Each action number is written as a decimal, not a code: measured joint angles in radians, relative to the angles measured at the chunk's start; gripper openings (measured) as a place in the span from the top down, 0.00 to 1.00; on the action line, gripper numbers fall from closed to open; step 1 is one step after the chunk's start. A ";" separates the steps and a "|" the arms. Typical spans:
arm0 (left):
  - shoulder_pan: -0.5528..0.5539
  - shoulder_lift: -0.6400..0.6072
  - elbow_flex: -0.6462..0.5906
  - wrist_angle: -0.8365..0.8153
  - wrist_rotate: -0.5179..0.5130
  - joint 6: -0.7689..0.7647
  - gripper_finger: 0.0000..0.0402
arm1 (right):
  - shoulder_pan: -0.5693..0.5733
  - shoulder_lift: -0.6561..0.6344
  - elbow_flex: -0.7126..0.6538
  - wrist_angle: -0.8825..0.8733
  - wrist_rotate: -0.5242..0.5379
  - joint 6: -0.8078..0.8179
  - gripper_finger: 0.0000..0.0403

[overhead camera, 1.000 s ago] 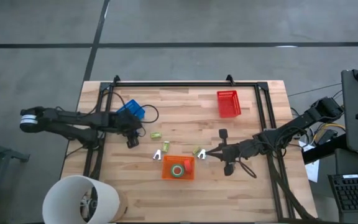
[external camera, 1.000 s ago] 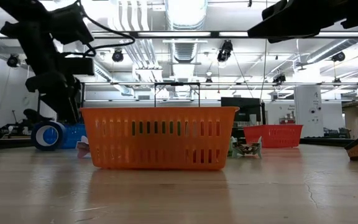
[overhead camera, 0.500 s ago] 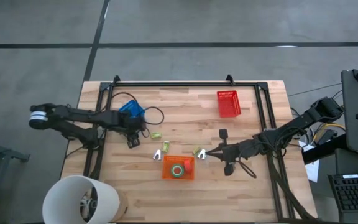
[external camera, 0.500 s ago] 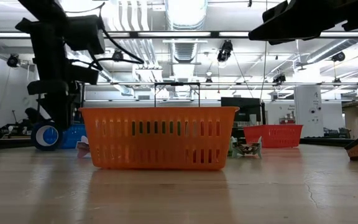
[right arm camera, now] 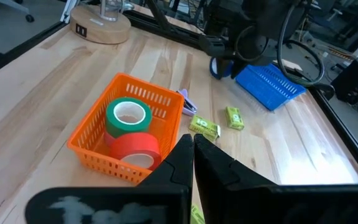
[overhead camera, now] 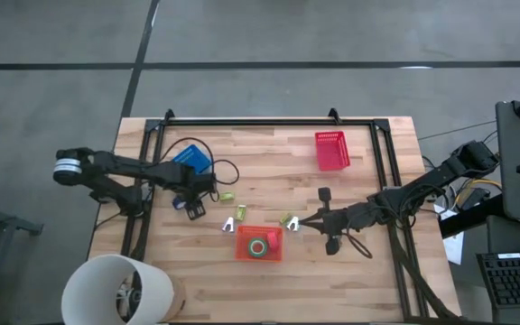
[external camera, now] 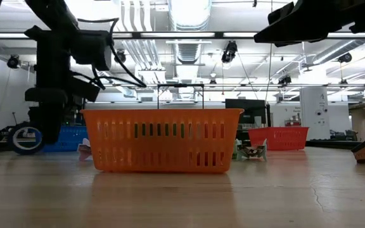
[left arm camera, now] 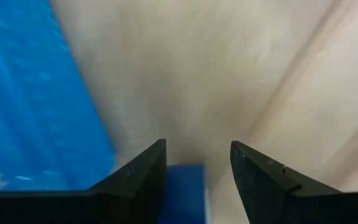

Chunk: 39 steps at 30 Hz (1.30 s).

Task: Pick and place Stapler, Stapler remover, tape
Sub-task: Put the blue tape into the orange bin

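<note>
My left gripper point(overhead camera: 192, 208) stands just near of the blue basket point(overhead camera: 190, 158), open around a blue tape roll point(external camera: 12, 139) with a pale centre. My right gripper point(overhead camera: 296, 221) is shut and hovers by the orange basket's point(overhead camera: 258, 244) right far corner. That basket holds a green roll point(right arm camera: 128, 115) and a red roll point(right arm camera: 140, 149). Small green boxes point(overhead camera: 227, 195) point(overhead camera: 240, 213) point(overhead camera: 287, 218) and two pale staple removers point(overhead camera: 229, 224) point(overhead camera: 292, 224) lie on the table around it. The red roll looks pinkish-red. My left gripper comes down from above on the blue roll point(left arm camera: 185, 186), which sits between its two fingers point(left arm camera: 143, 177). The roll stands upright on edge below the fingers, its open face toward the table's near side. Whether its lower rim touches the table I cannot tell.
A red basket point(overhead camera: 331, 149) sits at the far right of the table. A black frame rail point(overhead camera: 251, 122) runs around the table. A large white cylinder point(overhead camera: 116, 289) stands at the near left corner. Bare wood lies along the near edge, right of the orange basket.
My left arm has stretched farther out over the table and its wrist has turned. The blue roll between its fingers has travelled with it, away from the blue basket toward the table's left and near side. My right arm has kept still.
</note>
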 joint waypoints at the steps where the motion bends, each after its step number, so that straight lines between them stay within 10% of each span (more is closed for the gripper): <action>1: 0.000 0.002 0.003 0.000 0.019 -0.020 0.55 | 0.000 0.000 -0.001 0.001 0.000 -0.001 0.98; 11: -0.013 -0.024 0.087 -0.043 0.087 -0.085 0.55 | -0.001 0.000 -0.003 0.008 0.000 -0.009 0.98; 21: -0.059 -0.031 0.199 -0.520 0.077 -0.207 0.55 | 0.000 0.000 -0.006 0.008 0.000 -0.010 0.98; 39: -0.062 -0.027 0.165 -0.478 0.140 -0.272 0.55 | 0.000 0.000 -0.019 0.025 -0.002 -0.010 0.98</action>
